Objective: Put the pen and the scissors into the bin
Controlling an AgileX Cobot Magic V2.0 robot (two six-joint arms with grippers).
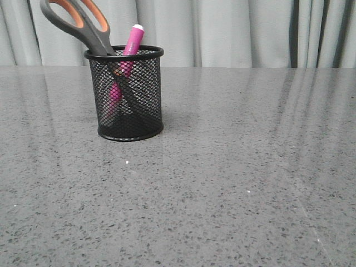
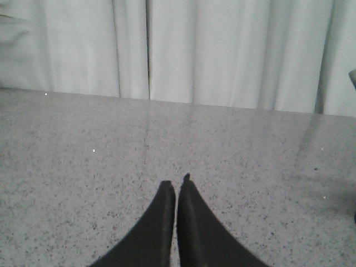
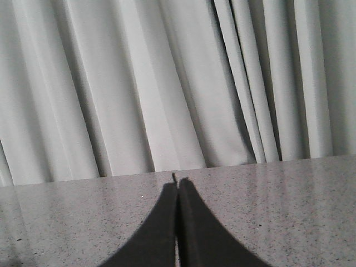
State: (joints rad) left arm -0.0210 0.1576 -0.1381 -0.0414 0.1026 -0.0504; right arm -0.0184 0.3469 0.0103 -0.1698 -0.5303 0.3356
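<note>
The bin stands in the upper left of the front view on the grey table. The pen and scissors both stand inside it, leaning, their tops above the rim. Neither claw appears in that view. The left claw is closed on nothing over bare table; the right claw is likewise closed and empty, facing the curtain. No task thing shows near either claw.

Scissors: handle loops cut off by the frame's upper edge; blades veiled behind the bin mesh. Pen: lower barrel dim inside that bin, printing unreadable.
</note>
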